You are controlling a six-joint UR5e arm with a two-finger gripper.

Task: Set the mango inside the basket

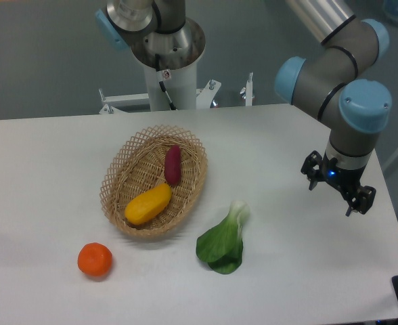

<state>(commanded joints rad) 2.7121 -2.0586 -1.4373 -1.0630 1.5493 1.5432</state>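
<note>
Gripper (339, 194) hangs empty over the table's right side, fingers spread apart, holding nothing. I see the mango (148, 204) well to its left, already lying in the basket (116, 173), long axis slanting from near-left to far-right, just beside the sweet potato (173, 164). I judge the task done. No readable writing anywhere.
</note>
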